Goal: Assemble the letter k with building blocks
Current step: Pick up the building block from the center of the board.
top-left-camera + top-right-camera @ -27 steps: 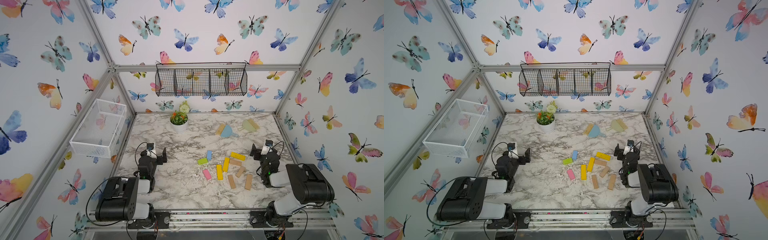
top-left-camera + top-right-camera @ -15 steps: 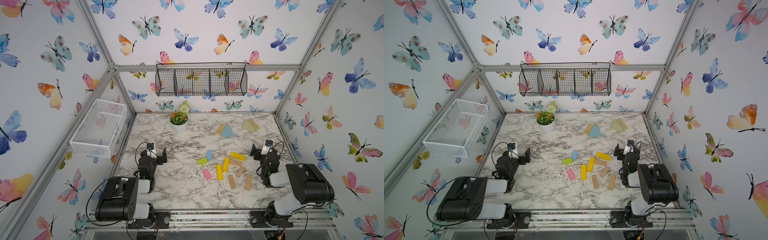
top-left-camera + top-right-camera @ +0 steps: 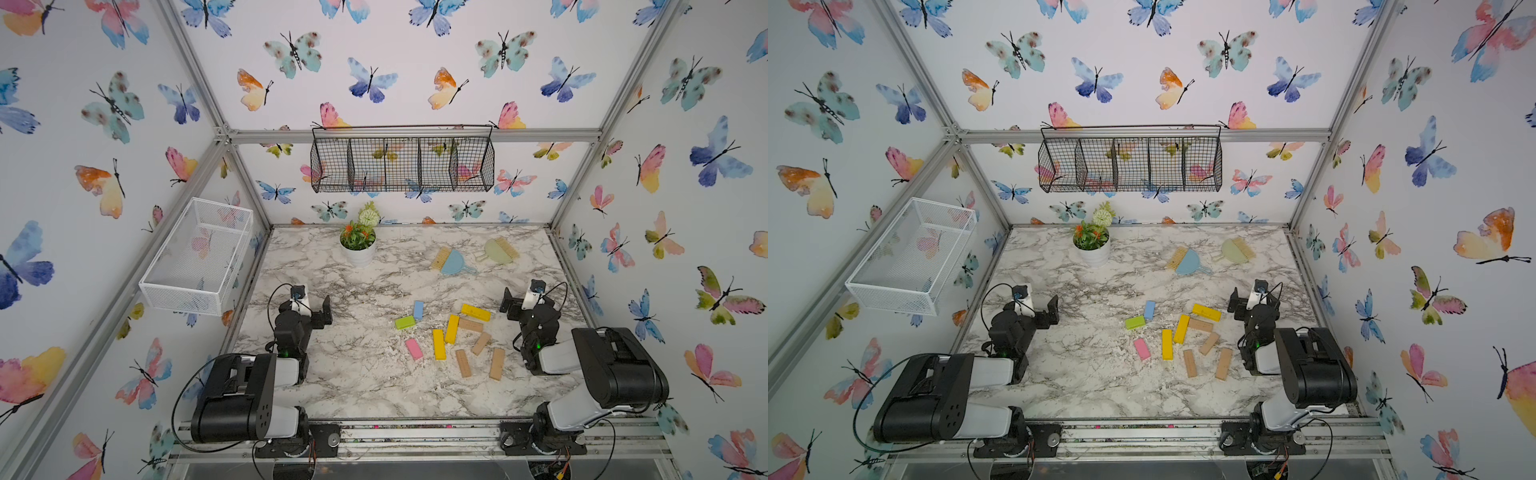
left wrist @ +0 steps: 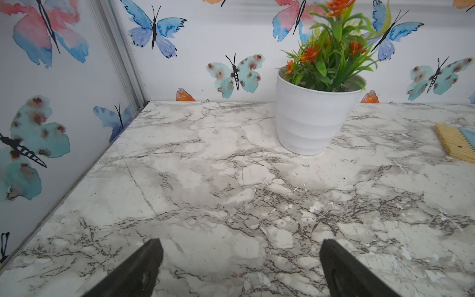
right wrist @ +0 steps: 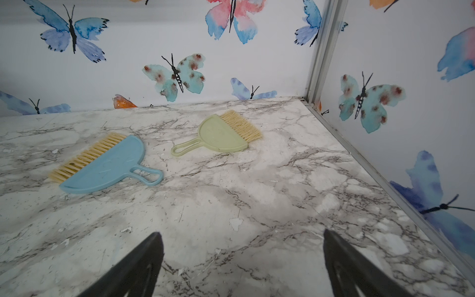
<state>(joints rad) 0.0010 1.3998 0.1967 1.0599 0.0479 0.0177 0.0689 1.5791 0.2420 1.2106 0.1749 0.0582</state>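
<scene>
Left wrist view shows us our left fingers [image 4: 138, 270] spread wide, with nothing between them, low over the marble surface [image 4: 205, 180]. In both top views we take 12 o'clock as the back wall. These fingers sit near 9 o'clock. A white wire basket [image 3: 195, 253] hangs on the side wall past them. A plant pot [image 3: 358, 253] stands at 11 o'clock. A black wire basket [image 3: 401, 164] hangs on the back wall at 12 o'clock.

The building blocks [image 3: 452, 328] lie flat and loose at about 4 o'clock from the middle, apart from both sets of fingers. Going across, we see the green block [image 3: 405, 322] first. The blue block [image 3: 418, 310] is just beside it at 1 o'clock. The pink block [image 3: 414, 348] is at 5 o'clock from the green one. Next come three yellow blocks [image 3: 439, 344], then four tan blocks [image 3: 496, 363], all close together and pointing different ways.

At 1 o'clock lie the blue dustpan [image 3: 453, 262] and the green dustpan [image 3: 496, 251], each with pale bristles sticking out. Our right fingers [image 5: 347, 270] sit near 3 o'clock. The right wrist view shows them wide apart too, holding nothing.
</scene>
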